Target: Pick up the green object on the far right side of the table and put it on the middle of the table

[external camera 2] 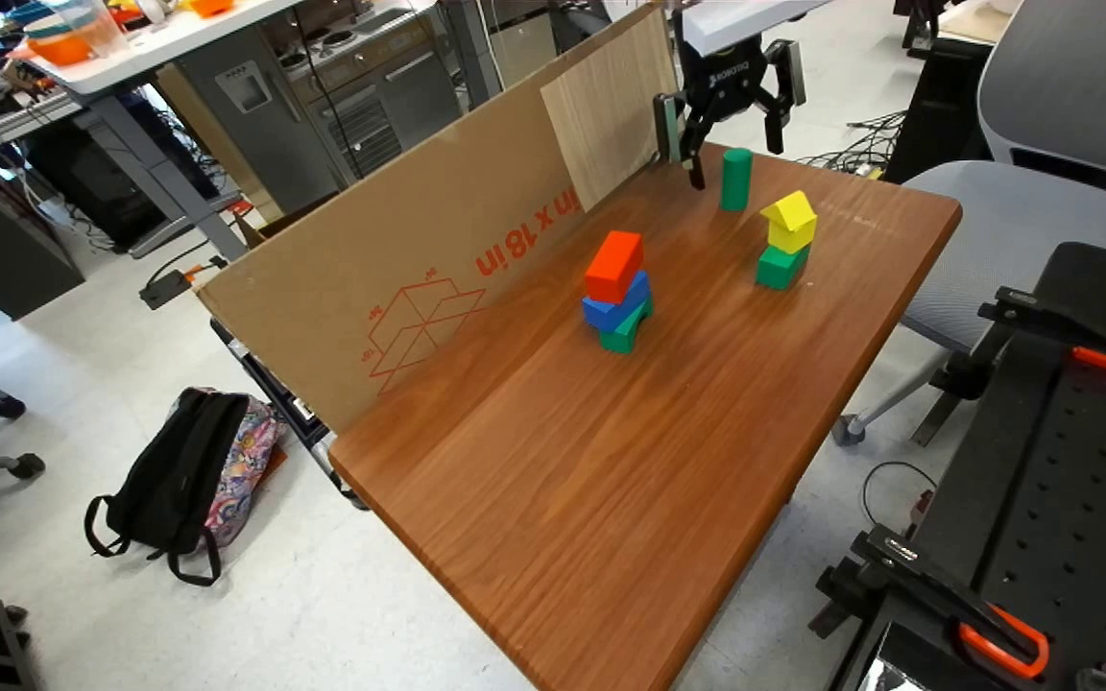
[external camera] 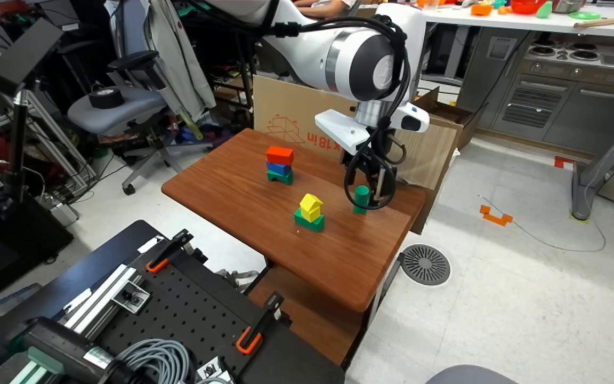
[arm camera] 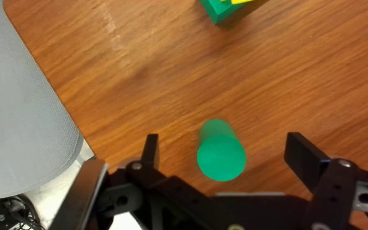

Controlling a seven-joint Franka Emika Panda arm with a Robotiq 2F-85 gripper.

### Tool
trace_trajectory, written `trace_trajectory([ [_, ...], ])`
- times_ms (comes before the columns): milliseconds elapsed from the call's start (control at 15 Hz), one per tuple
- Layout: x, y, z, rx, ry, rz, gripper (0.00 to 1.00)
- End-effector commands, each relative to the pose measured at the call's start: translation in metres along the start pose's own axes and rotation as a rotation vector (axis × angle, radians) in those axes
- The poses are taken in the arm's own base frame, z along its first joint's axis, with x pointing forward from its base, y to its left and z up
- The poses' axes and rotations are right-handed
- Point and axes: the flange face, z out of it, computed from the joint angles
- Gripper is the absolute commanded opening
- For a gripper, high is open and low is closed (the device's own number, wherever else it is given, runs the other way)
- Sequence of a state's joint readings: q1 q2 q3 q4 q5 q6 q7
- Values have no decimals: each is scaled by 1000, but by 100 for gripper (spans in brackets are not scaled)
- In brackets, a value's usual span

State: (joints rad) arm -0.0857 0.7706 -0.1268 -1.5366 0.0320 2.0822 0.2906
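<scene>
The green object is an upright dark-green cylinder. It stands on the reddish-brown table near one end, in both exterior views. In the wrist view the green object shows its round top between the fingers, about midway, touching neither. My gripper is open and empty. In an exterior view the gripper is just above and around the cylinder's top. In an exterior view cables partly hide the gripper beside the cylinder. The table also shows in an exterior view.
A yellow house-shaped stack on a green block stands near the cylinder; its corner shows in the wrist view. A red, blue and green stack stands farther along. A cardboard sheet stands along one table edge. A grey chair adjoins the table.
</scene>
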Motion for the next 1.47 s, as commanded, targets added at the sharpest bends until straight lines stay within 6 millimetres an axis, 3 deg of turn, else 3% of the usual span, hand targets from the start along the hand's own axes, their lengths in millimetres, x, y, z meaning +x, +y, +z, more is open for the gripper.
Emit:
trace_trajectory([
  [0,6,-11,4,22,40,3,97],
  [67,6,-12,3,26,49,-1,74],
  [200,6,-14,2,31,64,-4,71],
  [533,3,-11,-4,41,55,2,32],
  [733,-5,-10,-19,47,71,-13,10],
  [1000,-21,-14,-60,68,117,-43,9],
  [1200,-51,-32,-88,88,141,-134,9],
  [1400,-90,-61,-98,95,136,-243,9],
])
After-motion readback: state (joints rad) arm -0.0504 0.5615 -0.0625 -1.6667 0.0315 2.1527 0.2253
